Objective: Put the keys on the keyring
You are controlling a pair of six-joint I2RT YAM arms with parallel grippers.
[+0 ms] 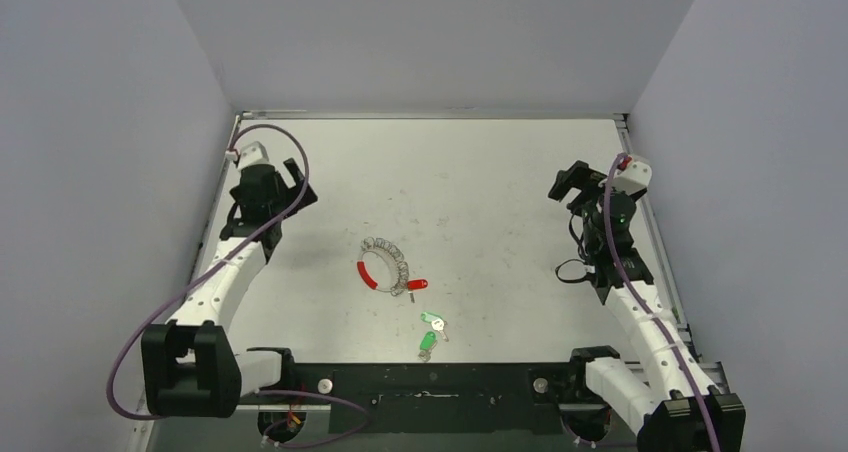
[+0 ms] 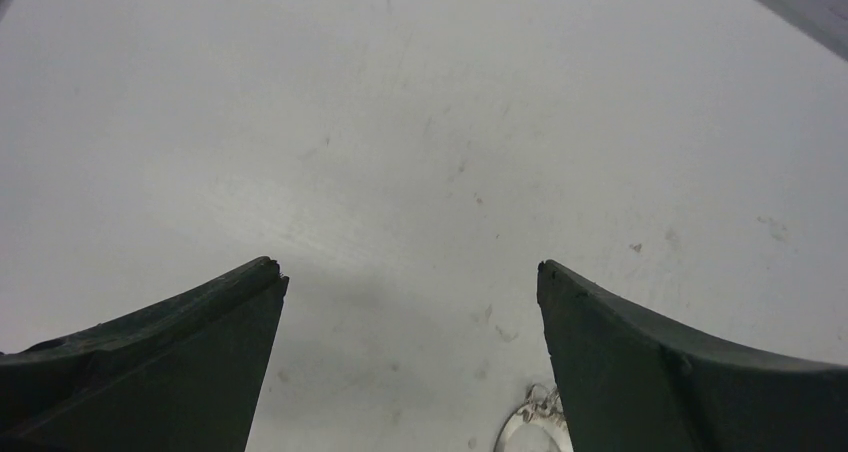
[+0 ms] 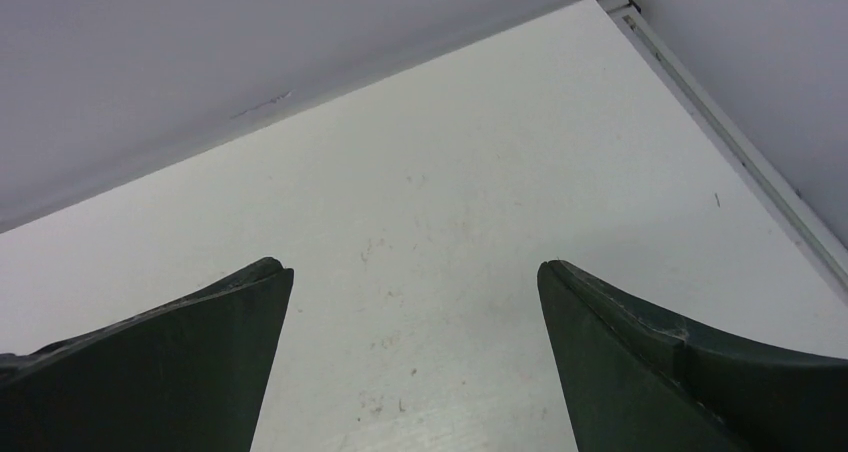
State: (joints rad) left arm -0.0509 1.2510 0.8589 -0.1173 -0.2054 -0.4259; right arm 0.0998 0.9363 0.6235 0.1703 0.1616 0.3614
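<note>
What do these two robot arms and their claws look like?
The left arm and right arm have white segments with black joints and bases. A purple cable trails along each. The left gripper and right gripper each have two dark, curved, tapering fingers.

A pale grey-white worktop, scuffed and flecked with small dark marks and scratches, forms the floor of a plain box-like enclosure, with a thin metal rail running along its right edge up to the far corner. Three smooth, bare walls in a soft lavender-grey close it in: the left wall, the back wall and the right wall. The light is even and diffuse, leaving only faint, soft-edged shadows on the surface.
</note>
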